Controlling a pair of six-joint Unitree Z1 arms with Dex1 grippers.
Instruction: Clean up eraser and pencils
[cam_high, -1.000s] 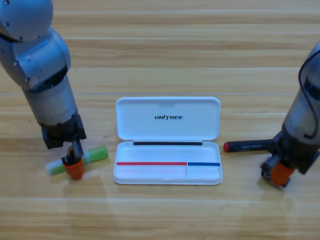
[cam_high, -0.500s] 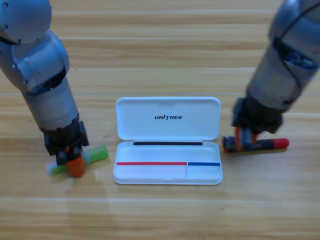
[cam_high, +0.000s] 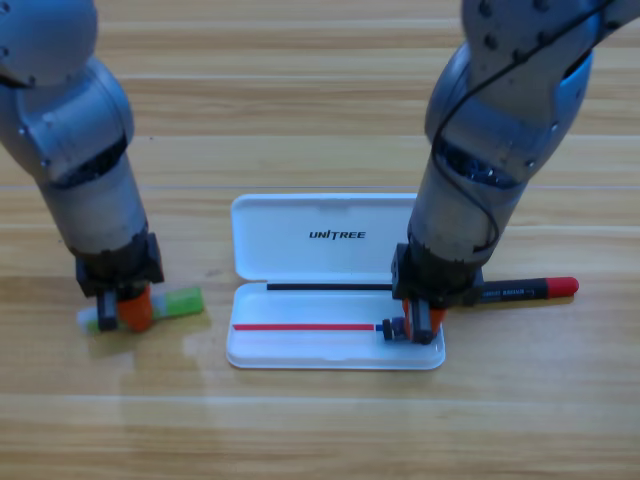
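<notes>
Over the case, right end effector — pinching the eraser.
Release low — left end effector clamps green pencil.

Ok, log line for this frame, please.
left gripper: down on green pencil | right gripper: over case right compartment | red-black pencil: on table

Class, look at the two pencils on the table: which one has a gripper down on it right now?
The light-green pencil, left of the white case: the left gripper sits across it. The red-and-black pencil lies free; the right gripper is over the case.
</notes>
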